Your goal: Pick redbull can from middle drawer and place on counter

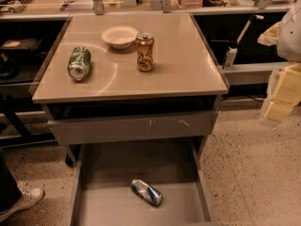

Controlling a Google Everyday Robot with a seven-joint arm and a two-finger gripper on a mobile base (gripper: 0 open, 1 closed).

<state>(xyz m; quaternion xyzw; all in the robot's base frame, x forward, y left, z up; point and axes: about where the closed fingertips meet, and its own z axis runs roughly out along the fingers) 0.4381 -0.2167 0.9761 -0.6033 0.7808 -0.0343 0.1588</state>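
Redbull can (146,192) lay on its side on the floor of the middle drawer (108,206), lower centre of frame, tilted diagonally, clear of the side walls. Blue-silver print, no text legible. Count: 3 cans total, 1 in the drawer and 2 on the tabletop (188,69). Those were a green dented can (79,63) on its side at left and an orange-gold can (145,52) upright at centre, its markings unreadable. 1 white bowl (119,36) sat just beside the upright can. Gripper (280,98) hung at the right edge, mid-height, well apart from the redbull can; it was fully open.
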